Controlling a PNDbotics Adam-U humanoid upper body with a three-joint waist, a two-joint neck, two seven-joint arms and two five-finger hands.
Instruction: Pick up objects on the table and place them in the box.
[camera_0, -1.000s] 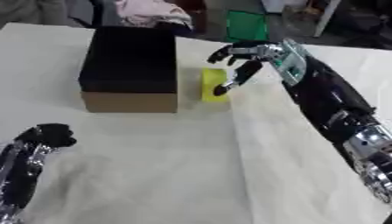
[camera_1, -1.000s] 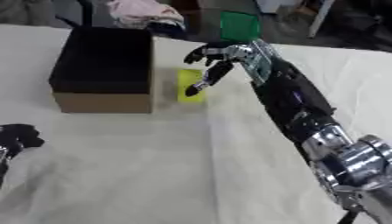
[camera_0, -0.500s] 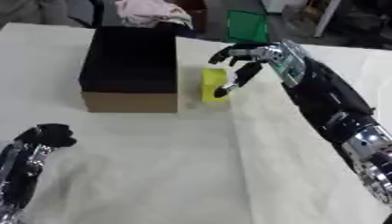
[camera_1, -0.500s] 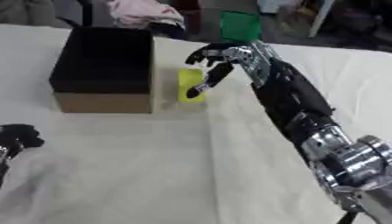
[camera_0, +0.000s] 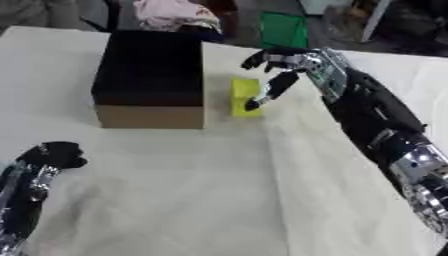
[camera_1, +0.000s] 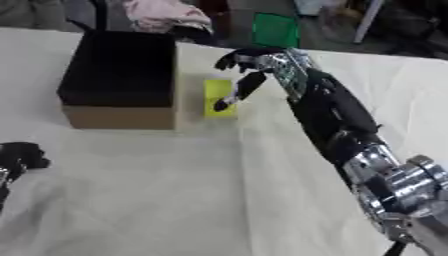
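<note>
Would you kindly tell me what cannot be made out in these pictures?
- Inside of the box: too dark in both views to tell whether anything lies in it.
- Yellow block: its right side is hidden by the right hand, so contact is unclear.
- Left hand: dark and blurred by the lower left edge; its fingers look curled.

A small yellow-green rectangular block (camera_0: 244, 97) stands upright on the cream tablecloth, a little above the middle of the frame. Just to its left, close beside it, sits the open cardboard box (camera_0: 150, 115), tan on its front wall and dark black inside, in the upper left of the frame, squarely on the cloth.
</note>
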